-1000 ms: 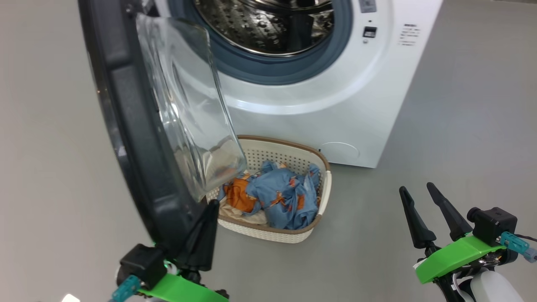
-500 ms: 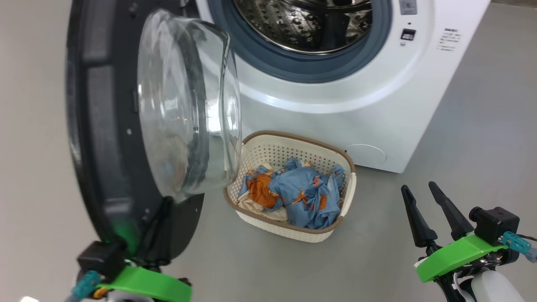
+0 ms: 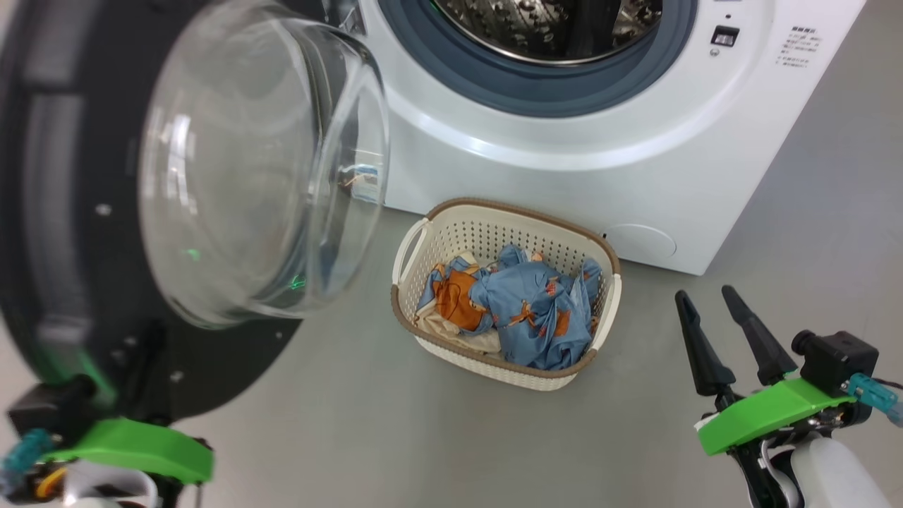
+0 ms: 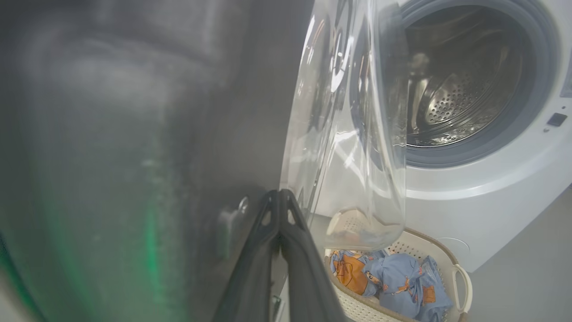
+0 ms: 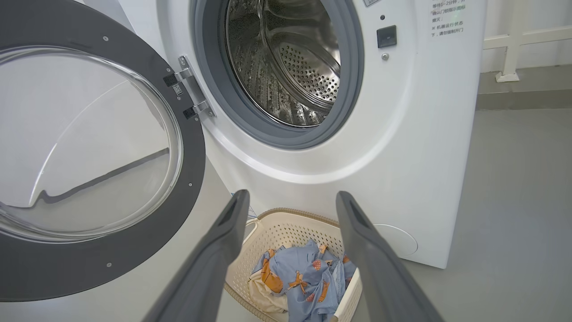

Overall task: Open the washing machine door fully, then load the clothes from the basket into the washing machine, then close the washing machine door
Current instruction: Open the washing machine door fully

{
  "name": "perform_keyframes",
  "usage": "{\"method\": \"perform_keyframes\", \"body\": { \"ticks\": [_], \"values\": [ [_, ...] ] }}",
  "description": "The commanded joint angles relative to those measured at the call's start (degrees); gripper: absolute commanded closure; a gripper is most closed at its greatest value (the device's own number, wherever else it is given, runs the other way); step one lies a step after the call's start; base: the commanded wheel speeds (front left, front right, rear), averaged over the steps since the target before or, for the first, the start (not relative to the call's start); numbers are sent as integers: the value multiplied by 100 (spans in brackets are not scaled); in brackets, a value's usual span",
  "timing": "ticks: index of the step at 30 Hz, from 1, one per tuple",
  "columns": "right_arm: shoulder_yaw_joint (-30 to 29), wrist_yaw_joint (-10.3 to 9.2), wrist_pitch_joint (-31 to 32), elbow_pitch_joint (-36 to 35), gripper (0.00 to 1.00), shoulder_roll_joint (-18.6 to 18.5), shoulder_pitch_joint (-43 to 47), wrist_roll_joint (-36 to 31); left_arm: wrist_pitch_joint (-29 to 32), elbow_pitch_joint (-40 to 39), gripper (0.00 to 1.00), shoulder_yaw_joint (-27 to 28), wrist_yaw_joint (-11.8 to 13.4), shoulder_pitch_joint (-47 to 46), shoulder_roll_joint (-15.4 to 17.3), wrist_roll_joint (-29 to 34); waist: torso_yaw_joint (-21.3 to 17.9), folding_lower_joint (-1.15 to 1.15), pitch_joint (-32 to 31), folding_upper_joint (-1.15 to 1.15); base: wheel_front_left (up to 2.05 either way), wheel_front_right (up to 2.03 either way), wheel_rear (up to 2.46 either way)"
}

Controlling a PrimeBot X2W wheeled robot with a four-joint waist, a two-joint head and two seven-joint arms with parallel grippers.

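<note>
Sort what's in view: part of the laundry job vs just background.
Job: washing machine door, washing machine, basket, clothes, left gripper (shut, by the door), right gripper (open, holding nothing).
Background: floor, white railing at the wall.

I'm seeing my right gripper point(image 3: 704, 292): two long black tapered fingers point(image 3: 698, 353) on a bright green bracket point(image 3: 758, 416), black camera block point(image 3: 836, 360), teal plug point(image 3: 871, 395), white forearm point(image 3: 832, 473). On my left gripper point(image 4: 279, 193), the same green mount point(image 3: 134, 444).
</note>
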Motion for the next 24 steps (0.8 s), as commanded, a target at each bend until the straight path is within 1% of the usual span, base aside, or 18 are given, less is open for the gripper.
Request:
{"method": "perform_keyframes", "body": {
  "ticks": [1,2,5,12,16,21,24],
  "values": [
    [71,9,-69,-161,0,29,-151,73,38,19,100,437,144,-318,361,-111,15,0,82,0,0,0,0],
    [71,9,-69,-161,0,29,-151,73,38,19,100,437,144,-318,361,-111,15,0,82,0,0,0,0],
    [45,9,-69,-178,0,47,-192,76,99,236,100,629,140,-448,525,-231,21,0,187,0,0,0,0],
    [-67,9,-69,-183,0,-24,-337,90,338,735,100,798,176,-949,916,-257,80,0,397,0,0,0,0],
    [-105,9,-69,-195,0,-59,-409,72,421,1132,100,872,74,-1300,1102,-349,114,0,503,0,0,0,0],
    [-126,9,-69,-202,0,-97,-492,68,436,1720,100,888,-119,-1763,1314,-415,122,0,629,0,0,0,0],
    [-158,9,-69,-201,0,-107,-522,69,427,2037,100,871,-150,-2043,1433,-380,136,0,693,0,0,0,0]
  ]
}}
